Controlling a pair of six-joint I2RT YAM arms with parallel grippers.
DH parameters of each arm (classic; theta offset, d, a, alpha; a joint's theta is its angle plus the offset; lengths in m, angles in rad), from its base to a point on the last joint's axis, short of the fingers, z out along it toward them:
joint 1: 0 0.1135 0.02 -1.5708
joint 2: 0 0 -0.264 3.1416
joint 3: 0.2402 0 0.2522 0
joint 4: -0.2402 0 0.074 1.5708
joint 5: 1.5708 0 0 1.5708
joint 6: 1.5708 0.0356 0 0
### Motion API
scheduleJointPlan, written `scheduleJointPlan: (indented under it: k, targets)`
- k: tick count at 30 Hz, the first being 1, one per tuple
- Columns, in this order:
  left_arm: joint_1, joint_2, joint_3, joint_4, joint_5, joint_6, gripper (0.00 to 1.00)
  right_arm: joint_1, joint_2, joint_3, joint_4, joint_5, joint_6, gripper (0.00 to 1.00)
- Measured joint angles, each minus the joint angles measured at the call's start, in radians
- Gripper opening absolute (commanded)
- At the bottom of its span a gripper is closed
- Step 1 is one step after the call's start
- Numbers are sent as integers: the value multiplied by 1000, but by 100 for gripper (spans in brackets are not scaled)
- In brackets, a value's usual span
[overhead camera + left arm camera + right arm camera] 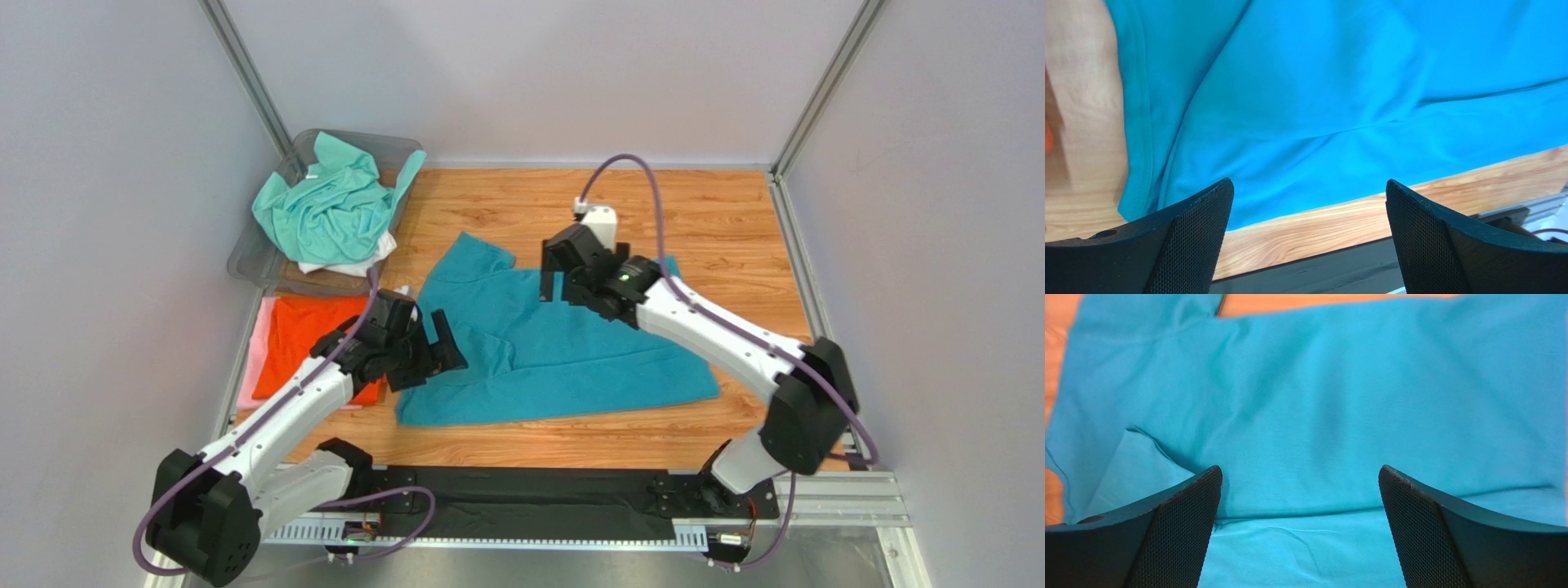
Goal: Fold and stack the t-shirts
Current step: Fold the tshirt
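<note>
The teal-blue shirt [552, 349] lies spread on the wooden table [724, 221] in the middle of the frame. One sleeve points toward the upper left, and a fold line runs across the body where one layer seems to lie over another. The left claw [1309, 187] hangs over the shirt's lower left corner, near the table's front edge, its jaws wide apart and holding nothing. The right claw [1300, 471] hovers above the shirt's upper middle, also fully spread and empty. At the left edge of the frame a folded orange shirt [307, 337] rests on a pale pink one [255, 361]. In the upper left a crumpled mint-green shirt [331, 208] and a white one [366, 260] sit in the clear bin [260, 255]. The step in hand looks like folding the teal shirt, somewhere between its folds, with neither claw gripping cloth. The next move probably calls for both claws to drop to an edge, pinch only the layers meant to move, and carry them across evenly so the cloth does not bunch.
</note>
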Motion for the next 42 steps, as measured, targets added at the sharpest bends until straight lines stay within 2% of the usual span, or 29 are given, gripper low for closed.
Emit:
scheduleJointPlan:
  k: [6, 10, 16, 26, 29, 31, 34, 35, 36, 41, 42]
  targets:
    - [0, 63, 237, -45, -54, 36, 100, -145, -241, -124, -2, 12, -13, 100]
    - [8, 204, 437, -61, -112, 59, 100, -307, -357, -225, 5, -33, -41, 100]
    - [60, 552, 768, -96, -169, 102, 100, -523, -416, -312, 26, -140, -86, 100]
    - [131, 1240, 1530, -268, -294, 218, 92, -625, -416, -376, 42, -236, -151, 100]
    - [152, 1379, 1677, -312, -299, 251, 86, -652, -413, -385, 42, -258, -158, 100]
    - [164, 1458, 1737, -321, -292, 269, 82, -665, -412, -391, 45, -267, -160, 100]
    - [178, 1510, 1740, -332, -270, 290, 76, -673, -401, -395, 50, -284, -162, 100]
    - [180, 1525, 1740, -335, -258, 300, 71, -675, -395, -395, 53, -288, -162, 100]
    - [181, 1527, 1740, -335, -255, 301, 71, -677, -390, -395, 55, -293, -162, 100]
    - [177, 1536, 1740, -335, -207, 310, 54, -677, -366, -396, 58, -309, -163, 100]
    - [177, 1536, 1739, -335, -200, 312, 48, -678, -364, -396, 58, -310, -163, 100]
